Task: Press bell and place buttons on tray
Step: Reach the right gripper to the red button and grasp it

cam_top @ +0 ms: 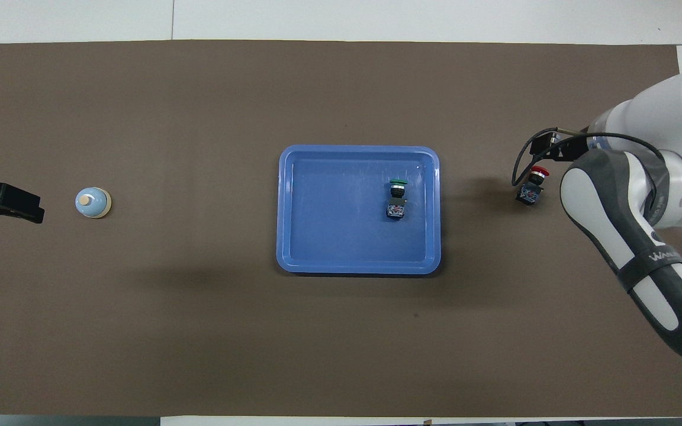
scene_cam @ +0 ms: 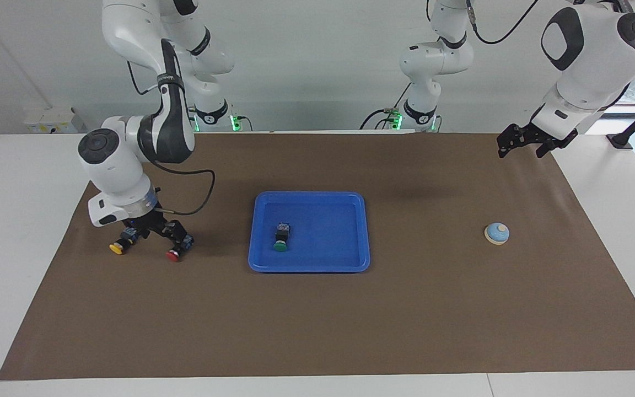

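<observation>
One button, the green button (scene_cam: 280, 242), already lying in the tray (scene_cam: 350, 205); red button (scene_cam: 177, 251) and yellow button (scene_cam: 119, 245) on the mat toward the right arm's end, bell (scene_cam: 497, 233) toward the left arm's end. Right gripper (scene_cam: 155, 231) low between red and yellow, fingers spread, gripping nothing; left gripper (scene_cam: 522, 140) waiting aloft, fingers apart. Likely next: centring over one button, descending, pinching its black body.
</observation>
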`<state>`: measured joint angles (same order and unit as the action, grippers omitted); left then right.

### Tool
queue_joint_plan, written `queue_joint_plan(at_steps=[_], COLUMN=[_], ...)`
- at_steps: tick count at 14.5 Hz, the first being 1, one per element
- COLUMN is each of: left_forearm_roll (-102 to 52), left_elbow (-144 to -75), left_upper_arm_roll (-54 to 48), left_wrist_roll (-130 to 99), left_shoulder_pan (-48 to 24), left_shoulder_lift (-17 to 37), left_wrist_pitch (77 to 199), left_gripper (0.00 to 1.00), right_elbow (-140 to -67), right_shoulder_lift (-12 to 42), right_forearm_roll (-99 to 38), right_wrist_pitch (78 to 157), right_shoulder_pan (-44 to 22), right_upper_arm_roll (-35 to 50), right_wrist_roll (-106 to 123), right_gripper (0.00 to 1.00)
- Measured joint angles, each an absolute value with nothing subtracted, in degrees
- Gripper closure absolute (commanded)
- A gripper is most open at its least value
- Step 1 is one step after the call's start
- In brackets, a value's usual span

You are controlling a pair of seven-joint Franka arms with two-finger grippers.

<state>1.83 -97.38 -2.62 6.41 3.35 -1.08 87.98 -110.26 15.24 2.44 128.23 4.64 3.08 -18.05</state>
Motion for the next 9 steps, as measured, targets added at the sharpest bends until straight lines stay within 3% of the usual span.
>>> queue_joint_plan(at_steps=[9], left_forearm_roll=[1.83], left_elbow=[-97.38], left_upper_arm_roll=[-2.62], left_wrist_roll=[6.41], left_shoulder_pan=[3.35], left_shoulder_lift=[-1.08], left_wrist_pitch=[87.98], left_gripper=[0.0], right_elbow=[-119.36], right_shoulder_lift=[16.4], right_forearm_roll=[2.54], right_wrist_pitch=[142.52], right_shoulder_pan=[4.27], right_upper_arm_roll=[3.42], right_wrist_roll=[-19.35], right_gripper=[0.0])
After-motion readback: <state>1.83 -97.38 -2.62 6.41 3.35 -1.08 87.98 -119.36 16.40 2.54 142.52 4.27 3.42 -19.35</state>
